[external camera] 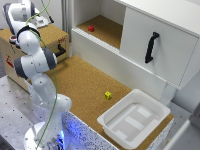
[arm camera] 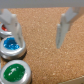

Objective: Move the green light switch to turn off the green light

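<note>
In the wrist view three round caps in grey rings sit on a cork surface: a green one (arm camera: 15, 72), a blue one (arm camera: 11, 46) and part of a red one (arm camera: 4, 28). I cannot tell whether the green one is lit. My gripper (arm camera: 39, 30) is open and empty above the cork. One finger (arm camera: 12, 24) stands over the blue cap and the other (arm camera: 65, 25) over bare cork. In the exterior view the gripper (external camera: 44, 20) hangs over the wooden box at the exterior view's far left. No separate switch lever shows.
A wooden box (external camera: 52, 35) with a black handle stands at the exterior view's left. A white bin (external camera: 132, 117) and a yellow block (external camera: 108, 95) sit on the cork table. A red block (external camera: 91, 28) lies on the cabinet shelf, beside a door with a black handle (external camera: 151, 47).
</note>
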{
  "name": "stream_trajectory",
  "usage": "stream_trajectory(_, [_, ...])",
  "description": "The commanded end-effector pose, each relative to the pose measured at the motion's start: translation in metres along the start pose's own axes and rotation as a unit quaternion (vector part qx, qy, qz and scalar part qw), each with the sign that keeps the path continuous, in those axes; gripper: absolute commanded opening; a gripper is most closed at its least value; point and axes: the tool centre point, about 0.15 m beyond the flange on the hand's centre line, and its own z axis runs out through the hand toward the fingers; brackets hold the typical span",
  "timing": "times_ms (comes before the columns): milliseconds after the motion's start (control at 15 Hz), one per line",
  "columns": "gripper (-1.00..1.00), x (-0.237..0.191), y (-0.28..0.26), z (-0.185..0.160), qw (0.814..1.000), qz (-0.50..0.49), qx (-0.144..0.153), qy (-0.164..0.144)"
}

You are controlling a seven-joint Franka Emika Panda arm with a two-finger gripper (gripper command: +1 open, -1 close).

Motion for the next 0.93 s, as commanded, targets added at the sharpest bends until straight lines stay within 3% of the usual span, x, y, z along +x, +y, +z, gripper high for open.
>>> stream_trajectory(0, [1.00, 0.010, 0.013, -0.002, 1.000, 0.016, 0.008, 0.005])
stream_trajectory(533, [1.00, 0.009, 0.022, 0.003, 1.000, 0.017, 0.004, 0.009])
stream_trajectory(667, [1.00, 0.008, 0.061, 0.012, 0.997, 0.076, -0.006, -0.025])
stream_trajectory(867, [1.00, -0.016, 0.108, 0.016, 0.983, 0.178, -0.016, -0.049])
